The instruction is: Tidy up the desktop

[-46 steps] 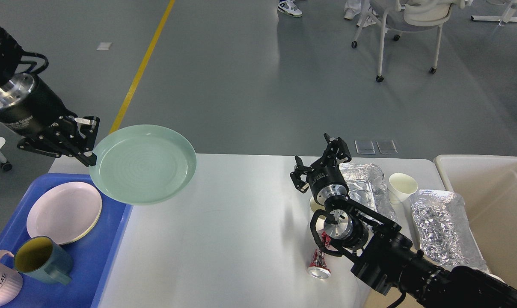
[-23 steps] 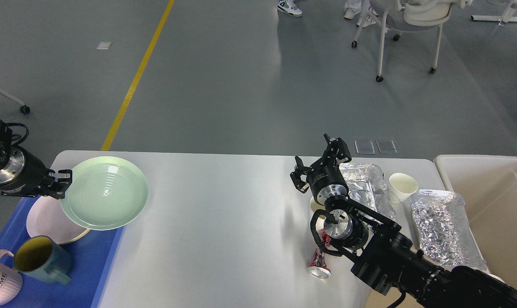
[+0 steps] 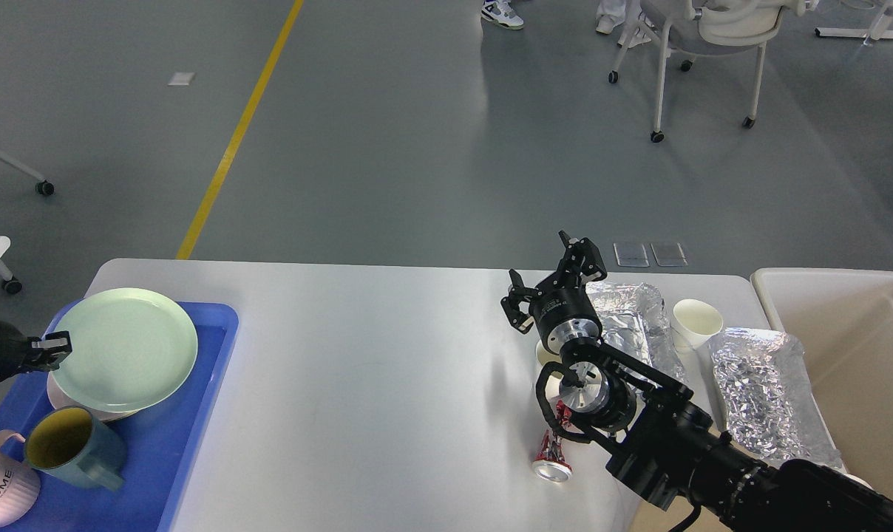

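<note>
Grey, smooth floor lay under even light. A yellow line ran diagonally across it, left of the wheeled chair. Two metal floor plates lay nearer than the chair. Sneakered feet stood beside the chair.

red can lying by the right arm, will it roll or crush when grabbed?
The red can lies on its side on the desktop, so a push would probably roll it. It already looks dented, so likely thin-walled and light; a firm pinch may crush it further.
</note>
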Robot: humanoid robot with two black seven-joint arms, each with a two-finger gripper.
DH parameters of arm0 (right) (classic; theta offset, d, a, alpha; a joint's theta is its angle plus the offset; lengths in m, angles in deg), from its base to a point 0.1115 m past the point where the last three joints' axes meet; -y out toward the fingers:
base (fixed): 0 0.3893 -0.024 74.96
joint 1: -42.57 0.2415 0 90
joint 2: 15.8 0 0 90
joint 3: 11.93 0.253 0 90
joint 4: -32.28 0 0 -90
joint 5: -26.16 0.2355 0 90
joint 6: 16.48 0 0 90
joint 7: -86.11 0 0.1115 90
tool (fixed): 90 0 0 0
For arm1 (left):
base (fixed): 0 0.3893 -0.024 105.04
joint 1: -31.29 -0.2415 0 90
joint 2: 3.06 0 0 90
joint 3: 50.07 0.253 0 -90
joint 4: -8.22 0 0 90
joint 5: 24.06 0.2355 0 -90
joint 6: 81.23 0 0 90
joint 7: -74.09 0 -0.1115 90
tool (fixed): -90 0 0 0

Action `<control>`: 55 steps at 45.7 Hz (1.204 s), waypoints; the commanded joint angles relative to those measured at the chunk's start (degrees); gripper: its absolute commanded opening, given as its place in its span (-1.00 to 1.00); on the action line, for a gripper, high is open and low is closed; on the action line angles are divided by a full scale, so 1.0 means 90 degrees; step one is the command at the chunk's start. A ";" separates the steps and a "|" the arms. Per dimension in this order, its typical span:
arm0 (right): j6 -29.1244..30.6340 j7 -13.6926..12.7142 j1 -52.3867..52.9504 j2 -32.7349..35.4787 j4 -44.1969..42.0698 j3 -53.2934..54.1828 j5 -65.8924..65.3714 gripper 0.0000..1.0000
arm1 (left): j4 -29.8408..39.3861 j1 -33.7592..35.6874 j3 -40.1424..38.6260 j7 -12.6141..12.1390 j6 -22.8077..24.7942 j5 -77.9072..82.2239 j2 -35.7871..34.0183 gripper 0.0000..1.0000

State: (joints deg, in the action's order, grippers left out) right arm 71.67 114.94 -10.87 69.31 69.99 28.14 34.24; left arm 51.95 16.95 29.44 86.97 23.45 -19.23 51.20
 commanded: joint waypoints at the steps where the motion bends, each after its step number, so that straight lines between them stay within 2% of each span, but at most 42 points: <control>1: 0.0000 0.0000 0.0000 -0.0003 0.0000 0.0000 0.0000 1.00 | -0.0093 -0.0145 -0.0045 -0.0220 -0.0186 0.0001 -0.0003 -1.00; 10: 0.0000 0.0000 0.0000 -0.0003 0.0000 0.0000 0.0000 1.00 | -0.0093 -0.0165 -0.0270 -0.0669 -0.0401 0.0001 -0.0013 -1.00; 17: 0.0000 0.0000 0.0000 -0.0003 0.0000 -0.0009 0.0000 1.00 | -0.0093 -0.0165 -0.0280 -0.0777 -0.0547 -0.0019 -0.0004 -0.97; 20: 0.0000 0.0000 0.0000 -0.0003 0.0000 0.0000 0.0000 1.00 | -0.0093 -0.0165 -0.0328 -0.0777 -0.0615 -0.0038 -0.0013 -0.76; 23: 0.0000 0.0000 0.0000 -0.0003 0.0000 0.0000 0.0000 1.00 | -0.0093 -0.0165 -0.0465 -0.0777 -0.0713 -0.0039 -0.0004 -0.45; 31: 0.0000 0.0000 0.0000 -0.0003 0.0000 0.0000 0.0000 1.00 | -0.0093 -0.0165 -0.0660 -0.0787 -0.0997 -0.0029 -0.0013 0.10; 38: 0.0000 0.0000 0.0000 0.0006 0.0000 0.0000 0.0000 1.00 | -0.0093 -0.0155 -0.0700 -0.0777 -0.1016 -0.0019 -0.0013 0.43; 52: 0.0000 0.0000 0.0000 -0.0003 -0.0010 0.0000 0.0000 1.00 | -0.0044 -0.0146 -0.0855 -0.0768 -0.0938 0.0000 -0.0013 0.76; 55: 0.0000 0.0000 0.0000 -0.0003 -0.0010 0.0000 0.0000 1.00 | 0.0044 -0.0116 -0.1138 -0.0748 -0.0899 0.0001 -0.0110 0.90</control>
State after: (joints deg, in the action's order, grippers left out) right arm 71.67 114.94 -10.87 69.29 69.91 28.14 34.24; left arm 51.36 15.56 22.16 80.05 14.87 -19.31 51.08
